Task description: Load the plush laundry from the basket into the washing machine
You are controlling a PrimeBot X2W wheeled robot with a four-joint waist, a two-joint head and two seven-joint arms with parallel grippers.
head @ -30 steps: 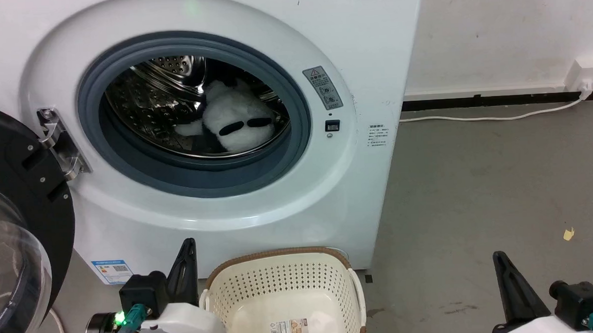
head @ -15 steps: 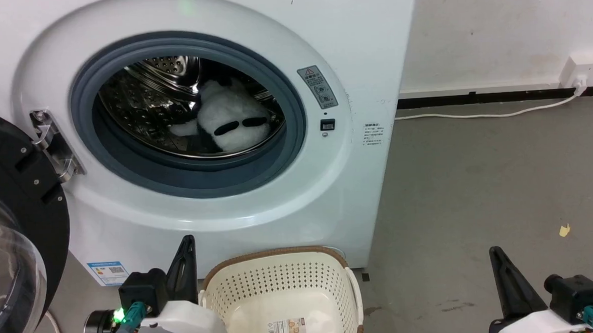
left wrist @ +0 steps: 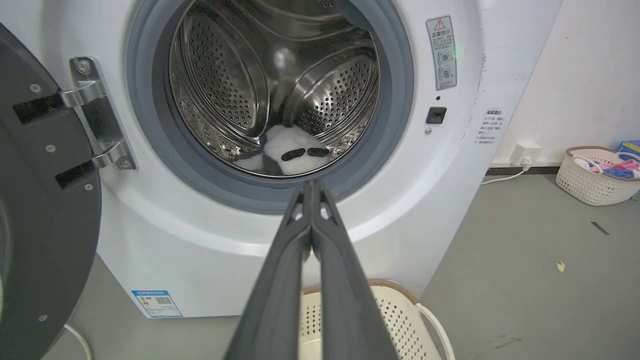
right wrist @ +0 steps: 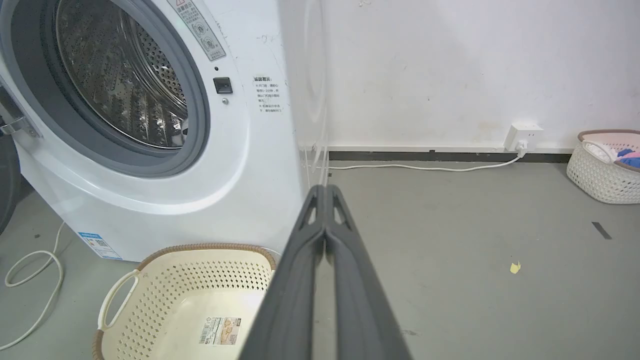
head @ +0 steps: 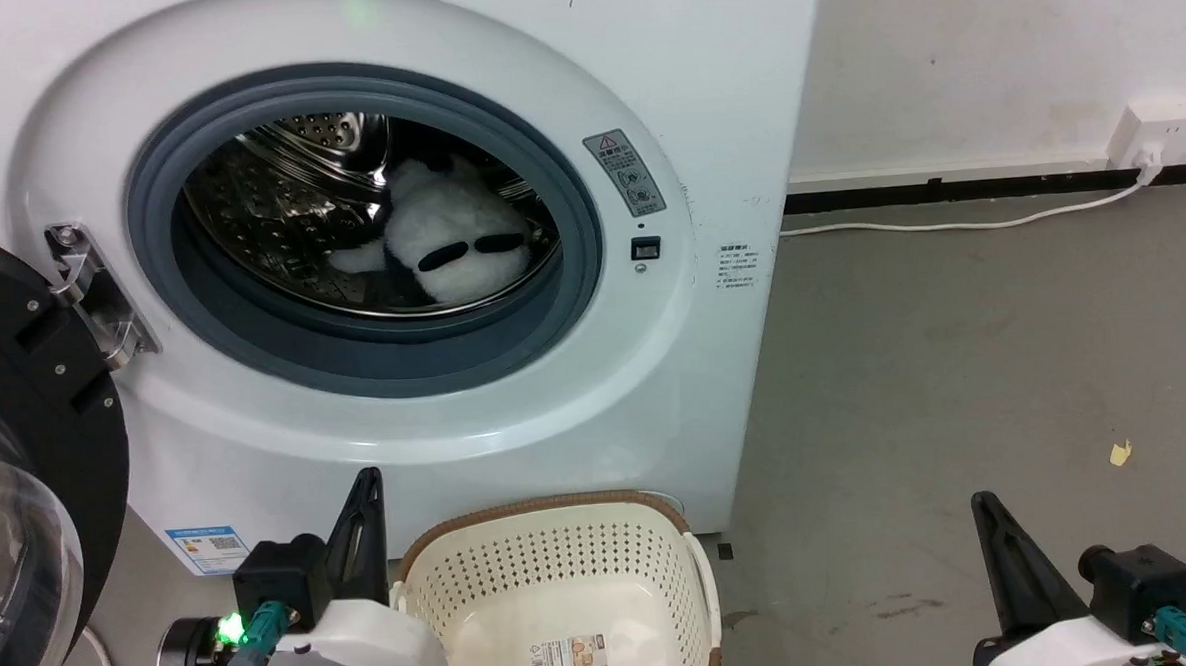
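The plush laundry (head: 454, 237), white with black stripes, lies inside the steel drum of the washing machine (head: 436, 410), whose black-rimmed glass door (head: 27, 438) hangs open at the left. The same plush laundry (left wrist: 292, 155) rests low in the drum in the left wrist view. The cream basket (head: 554, 595) stands on the floor before the washer with only a paper label on its bottom. My left gripper (head: 364, 483) is shut beside the basket's left rim, holding nothing. My right gripper (head: 981, 504) is shut above the bare floor at the right, fingers (right wrist: 325, 210) pressed together.
A white cable (head: 959, 223) runs along the floor to a wall socket (head: 1150, 133). Another cream basket (left wrist: 595, 175) with coloured clothes stands by the far wall at the right. A looped cord (right wrist: 30, 280) lies left of the washer. Grey floor (head: 955, 377) stretches right.
The whole head picture has drifted left and slightly up, a camera move. The plush, basket and both shut grippers keep their places relative to each other.
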